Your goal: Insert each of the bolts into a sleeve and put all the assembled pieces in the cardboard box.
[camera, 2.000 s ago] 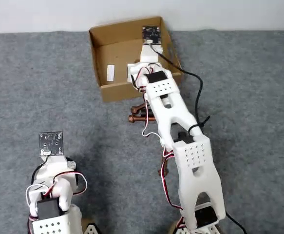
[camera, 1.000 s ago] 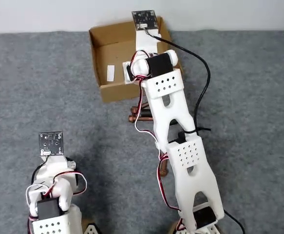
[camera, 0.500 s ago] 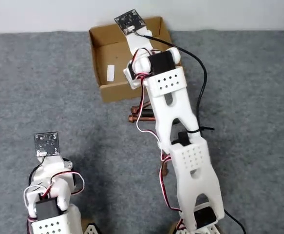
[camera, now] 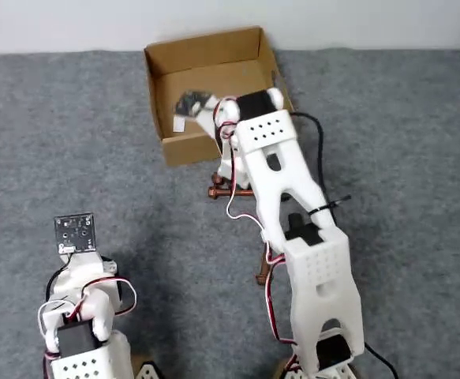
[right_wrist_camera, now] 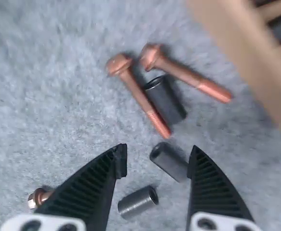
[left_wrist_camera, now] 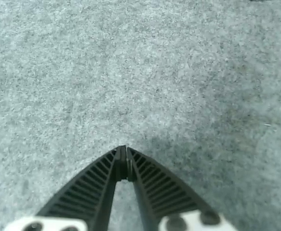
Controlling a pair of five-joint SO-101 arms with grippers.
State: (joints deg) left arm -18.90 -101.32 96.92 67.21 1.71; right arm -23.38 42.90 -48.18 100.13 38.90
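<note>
The right gripper (right_wrist_camera: 157,153) hangs with jaws spread over loose parts just outside the cardboard box (right_wrist_camera: 236,62). A dark sleeve (right_wrist_camera: 169,162) lies under the gap, and two bolts (right_wrist_camera: 138,91) flank a second sleeve (right_wrist_camera: 165,100) nearer the box's wall. I judge it should drop straight down and clamp the dark sleeve across its round body, leaving the bore free. The left gripper (left_wrist_camera: 125,159) is pinched together on nothing, well away from the box. A second ago the right wrist stood over the box's far wall; now it has swung back to the near wall.
</note>
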